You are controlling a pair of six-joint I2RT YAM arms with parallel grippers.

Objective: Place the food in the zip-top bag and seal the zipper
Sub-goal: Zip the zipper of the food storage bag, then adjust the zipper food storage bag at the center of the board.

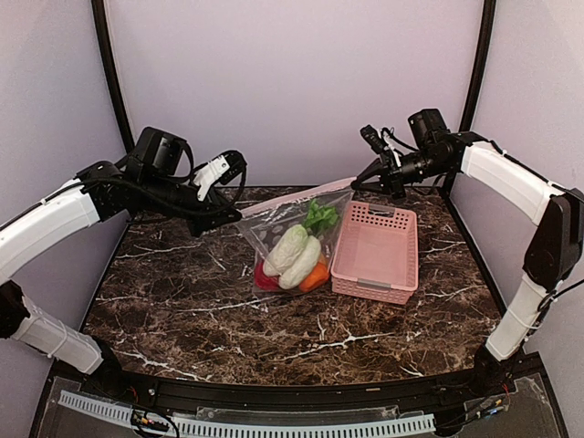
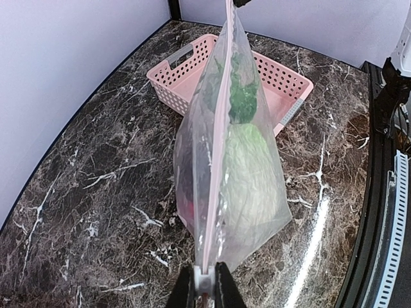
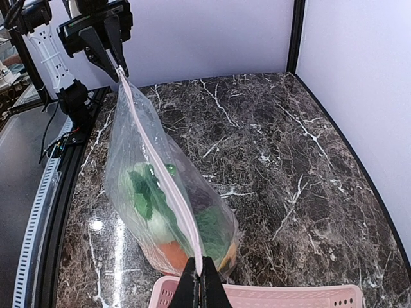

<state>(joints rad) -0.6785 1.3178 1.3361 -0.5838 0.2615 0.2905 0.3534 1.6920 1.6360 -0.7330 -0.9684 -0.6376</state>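
Note:
The clear zip-top bag [image 1: 292, 239] hangs stretched between my two grippers over the table's back middle. Inside it sits the food [image 1: 297, 255]: white oblong pieces, a green leafy piece, an orange piece and a red piece. The pinkish zipper [image 2: 218, 135] runs taut along the top edge as one closed-looking line, also seen in the right wrist view [image 3: 160, 186]. My left gripper [image 2: 207, 285] is shut on the white slider tab at the zipper's left end [image 1: 235, 214]. My right gripper [image 3: 200, 282] is shut on the zipper's right end [image 1: 358, 181].
An empty pink slotted basket [image 1: 376, 253] stands right of the bag, close under the right gripper. Walls enclose the back and both sides. The bag's bottom rests on the dark marble table [image 1: 182, 301].

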